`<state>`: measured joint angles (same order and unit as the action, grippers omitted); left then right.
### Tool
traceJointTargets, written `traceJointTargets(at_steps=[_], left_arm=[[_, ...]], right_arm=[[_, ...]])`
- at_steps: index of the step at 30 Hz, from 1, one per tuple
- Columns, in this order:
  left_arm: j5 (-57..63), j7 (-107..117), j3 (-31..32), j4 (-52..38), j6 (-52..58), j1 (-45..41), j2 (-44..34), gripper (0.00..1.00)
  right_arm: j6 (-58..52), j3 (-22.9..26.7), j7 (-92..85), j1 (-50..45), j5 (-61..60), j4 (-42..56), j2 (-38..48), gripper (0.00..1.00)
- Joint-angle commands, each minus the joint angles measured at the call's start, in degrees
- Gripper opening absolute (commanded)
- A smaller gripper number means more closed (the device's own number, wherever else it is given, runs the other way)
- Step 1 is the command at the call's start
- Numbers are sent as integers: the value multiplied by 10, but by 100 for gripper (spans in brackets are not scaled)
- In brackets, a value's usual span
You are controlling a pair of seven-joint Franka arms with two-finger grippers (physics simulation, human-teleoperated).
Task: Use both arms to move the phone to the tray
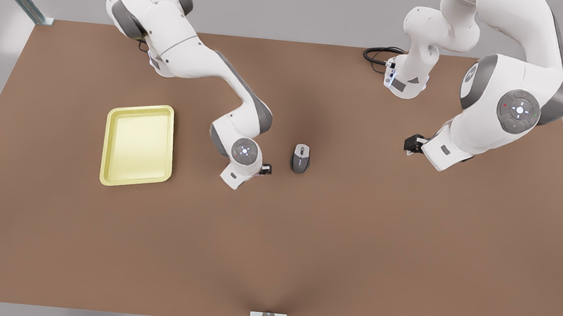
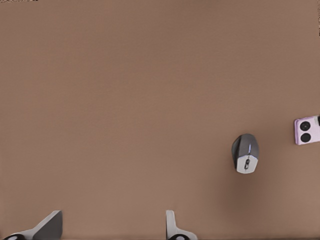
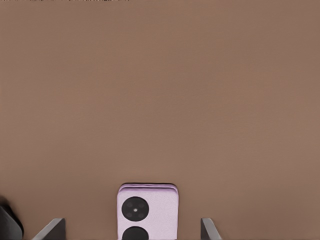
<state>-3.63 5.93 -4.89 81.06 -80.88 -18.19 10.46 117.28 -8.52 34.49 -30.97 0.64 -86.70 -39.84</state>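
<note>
The right pincer [image 3: 131, 222] hangs spread over the flat pale lilac phone [image 3: 147, 207] on the brown table [image 3: 160, 100], its fingers flanking the phone's narrower width, just left of the grey oval mouse [image 1: 300, 158]. The pale yellow tray [image 1: 107, 146] lies farther left. The left pincer [image 2: 113, 217], also spread, waits well to the right.

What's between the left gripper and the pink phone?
The grey mouse lies between the left gripper and the phone, as the left wrist view shows.

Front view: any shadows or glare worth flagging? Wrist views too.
Front view: soft dark shadow on the table around the mouse, no glare, tray evenly lit. Left wrist view: faint shadow under the mouse. Right wrist view: flat light, phone cut off by the frame edge.
</note>
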Motion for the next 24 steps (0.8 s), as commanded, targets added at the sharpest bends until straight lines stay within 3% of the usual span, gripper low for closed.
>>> traceJointTargets(at_steps=[1, 9, 20, 22, 24], left_arm=[[2, -145, 0, 0, 3, 0, 1, 100], [0, -144, 0, 0, 2, 0, 9, 100], [-3, -144, 1, 0, -6, 0, 29, 100], [-3, -144, 1, 0, -6, 0, 30, 100], [-3, -144, 1, -1, -6, 0, 33, 100]], right_arm=[[65, 0, 244, -1, 16, 0, -11, 100], [131, -4, 187, -8, 16, -105, 9, 100], [143, -11, 61, -3, 12, -148, 19, 100], [248, -65, 28, 48, -5, -211, 23, 100], [202, -63, -30, 47, 2, -196, 27, 100]])
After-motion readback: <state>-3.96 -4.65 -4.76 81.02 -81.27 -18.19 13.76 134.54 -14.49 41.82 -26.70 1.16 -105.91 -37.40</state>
